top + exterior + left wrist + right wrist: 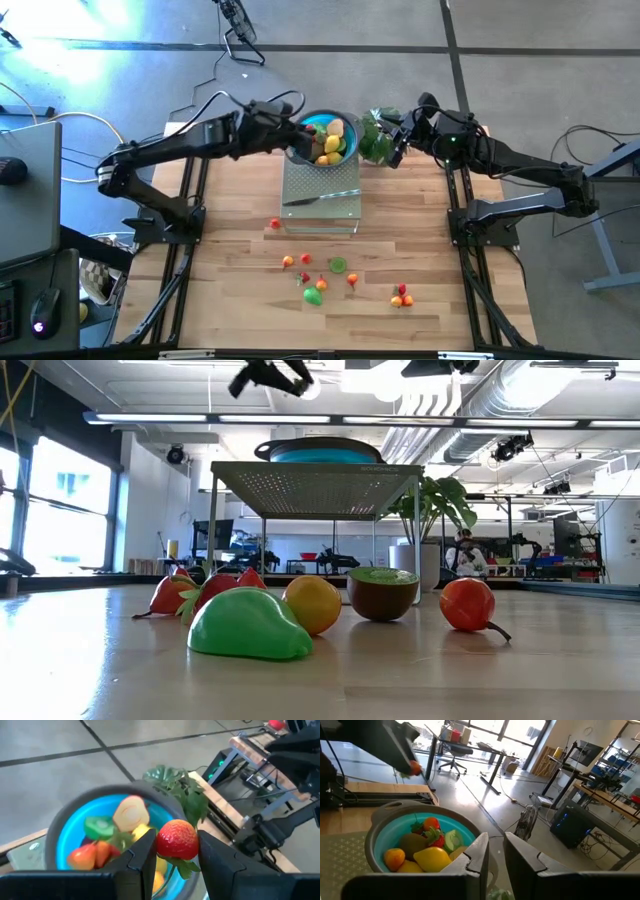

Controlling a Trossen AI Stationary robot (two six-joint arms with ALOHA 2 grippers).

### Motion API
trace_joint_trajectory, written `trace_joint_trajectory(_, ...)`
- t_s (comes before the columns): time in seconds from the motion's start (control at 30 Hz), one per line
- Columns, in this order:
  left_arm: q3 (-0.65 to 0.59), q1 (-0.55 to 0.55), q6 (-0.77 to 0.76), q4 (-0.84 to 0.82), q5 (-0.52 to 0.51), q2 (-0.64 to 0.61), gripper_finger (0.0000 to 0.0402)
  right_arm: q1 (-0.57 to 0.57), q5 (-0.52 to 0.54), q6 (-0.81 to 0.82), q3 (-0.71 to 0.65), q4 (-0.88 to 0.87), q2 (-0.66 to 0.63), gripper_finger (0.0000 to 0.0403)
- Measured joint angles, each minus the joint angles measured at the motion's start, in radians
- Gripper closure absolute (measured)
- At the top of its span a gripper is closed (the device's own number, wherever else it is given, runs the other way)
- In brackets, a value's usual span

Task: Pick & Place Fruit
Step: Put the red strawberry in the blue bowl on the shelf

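Observation:
My left gripper [176, 851] hangs over the blue bowl [312, 124], shut on a red toy strawberry [177, 839]. The bowl stands on a perforated metal stand [320, 210] and holds several toy fruits [427, 851]. More fruit lies on the wooden table nearer the front: a green pear [248, 625], an orange [314, 603], a halved kiwi [383, 592] and a red one [467, 603]. My right gripper [495, 851] waits beside the bowl on the table's right side, above the leafy plant [375, 140], nearly shut with nothing between its fingers. My left gripper pinches the strawberry's two sides [161, 842] between its two fingers, coming from the table's left and slanting slightly down. The strawberry sits upright, leaves [182, 866] below, lifted clear above the bowl's left side.
A slim silver knife [322, 197] lies on the stand in front of the bowl. Scattered fruit [338, 266] covers the table's middle; a red and orange pair [402, 295] lies toward the right. Arm bases and frames stand at both side edges.

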Motion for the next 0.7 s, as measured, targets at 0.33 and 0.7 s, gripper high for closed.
trace_joint_trajectory(0.33, 0.000, 0.064, 0.018, 0.021, 0.054, 0.123, 0.0284, 0.000, -0.004, 0.000, 0.000, -0.034, 0.000, 0.0350)
trace_joint_trajectory(0.7, 0.000, 0.063, 0.014, -0.037, 0.060, 0.177, 0.0282, 0.000, -0.004, 0.000, 0.000, -0.033, 0.004, 0.0350)
